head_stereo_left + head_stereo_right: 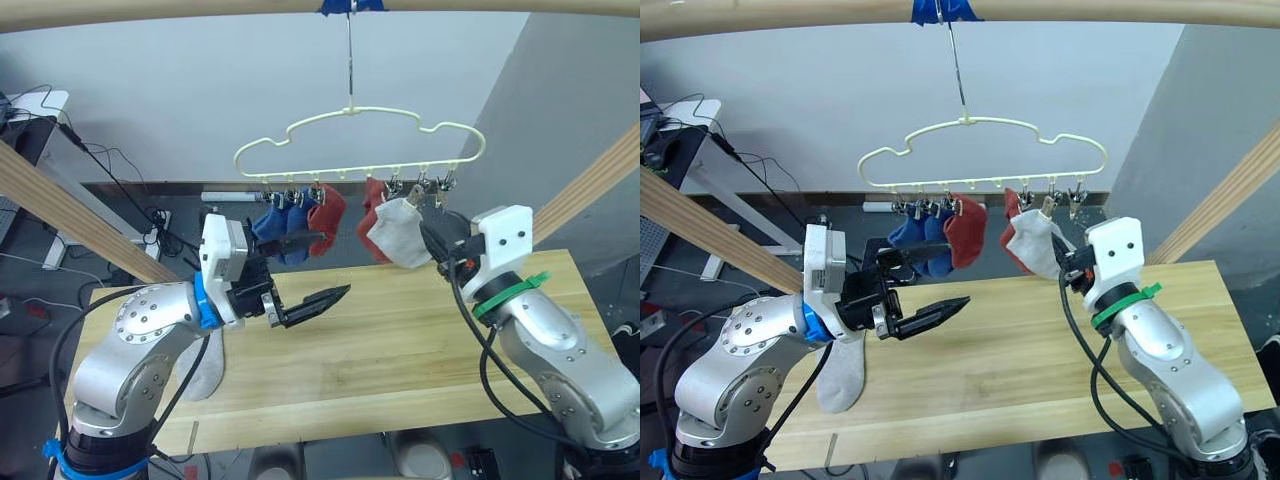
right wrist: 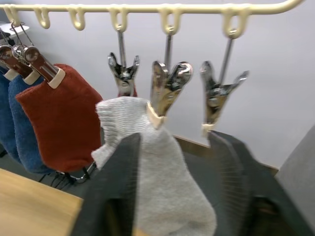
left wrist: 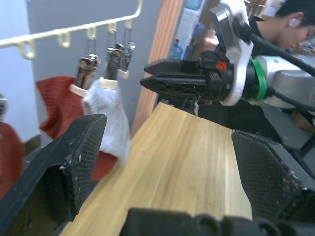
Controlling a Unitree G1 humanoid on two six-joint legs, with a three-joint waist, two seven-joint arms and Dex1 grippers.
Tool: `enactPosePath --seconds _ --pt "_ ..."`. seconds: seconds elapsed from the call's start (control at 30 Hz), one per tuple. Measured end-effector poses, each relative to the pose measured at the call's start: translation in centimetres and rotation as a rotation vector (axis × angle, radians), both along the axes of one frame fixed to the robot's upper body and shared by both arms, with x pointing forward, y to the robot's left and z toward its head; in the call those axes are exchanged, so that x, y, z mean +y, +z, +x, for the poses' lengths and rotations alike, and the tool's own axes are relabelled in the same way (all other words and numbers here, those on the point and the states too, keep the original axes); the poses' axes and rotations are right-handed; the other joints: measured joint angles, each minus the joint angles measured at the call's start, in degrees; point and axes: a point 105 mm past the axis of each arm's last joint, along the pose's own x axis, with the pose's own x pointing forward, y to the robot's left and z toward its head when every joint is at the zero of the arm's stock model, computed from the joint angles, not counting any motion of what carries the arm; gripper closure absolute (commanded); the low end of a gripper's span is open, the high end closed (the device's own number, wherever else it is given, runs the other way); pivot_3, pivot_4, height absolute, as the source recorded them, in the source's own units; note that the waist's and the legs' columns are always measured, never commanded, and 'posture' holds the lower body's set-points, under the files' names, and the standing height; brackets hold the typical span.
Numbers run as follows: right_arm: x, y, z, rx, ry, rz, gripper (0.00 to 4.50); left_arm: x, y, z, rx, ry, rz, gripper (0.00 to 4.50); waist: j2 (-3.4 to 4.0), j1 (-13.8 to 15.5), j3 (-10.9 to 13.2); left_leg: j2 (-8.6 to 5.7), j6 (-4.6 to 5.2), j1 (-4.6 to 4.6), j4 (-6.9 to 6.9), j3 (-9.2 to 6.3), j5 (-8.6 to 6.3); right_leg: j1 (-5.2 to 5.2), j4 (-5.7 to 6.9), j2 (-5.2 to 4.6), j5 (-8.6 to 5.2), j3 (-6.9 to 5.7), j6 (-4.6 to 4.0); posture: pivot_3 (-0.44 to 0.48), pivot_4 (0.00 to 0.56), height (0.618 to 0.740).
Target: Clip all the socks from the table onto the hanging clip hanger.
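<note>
The right claw is up by the clip hanger, with its two fingers apart and nothing held between them. They sit on both sides of a light grey sock that already hangs from a clip. It looks like the claw has let the sock go there so the clip can hold it by its top edge.

The left claw hangs over the table, fingers wide apart and empty. It is near the blue socks and well away from the right claw.

On the hanger I can see two blue socks, a rust red sock, a second red sock and the grey one. One clip at the far right end is free.

One more grey sock lies on the table, by the left arm. I think that one comes next. The middle of the table has lots of open room for moving.
</note>
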Motion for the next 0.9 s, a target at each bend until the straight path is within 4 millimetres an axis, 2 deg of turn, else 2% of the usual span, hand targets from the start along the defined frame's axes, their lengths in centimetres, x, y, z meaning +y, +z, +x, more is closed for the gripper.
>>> enactPosePath --seconds 0.37,0.9 --pt "-0.5 0.7 1.4 -0.076 -0.14 0.004 2.42 -0.4 0.0 0.1 -0.001 0.027 -0.01 0.0 0.01 0.0 0.0 0.0 0.01 0.01 -0.02 0.0 -0.01 -0.01 0.02 0.0 0.0 0.0 -0.01 -0.148 0.316 0.74" --pt "0.7 1.5 2.5 -0.111 -0.142 0.054 2.42 -0.4 0.1 0.2 -0.004 0.043 -0.017 0.0 0.01 0.0 0.0 0.0 0.01 0.01 -0.02 0.0 -0.01 -0.01 0.02 0.0 0.0 0.0 -0.01 -0.139 0.305 0.74"
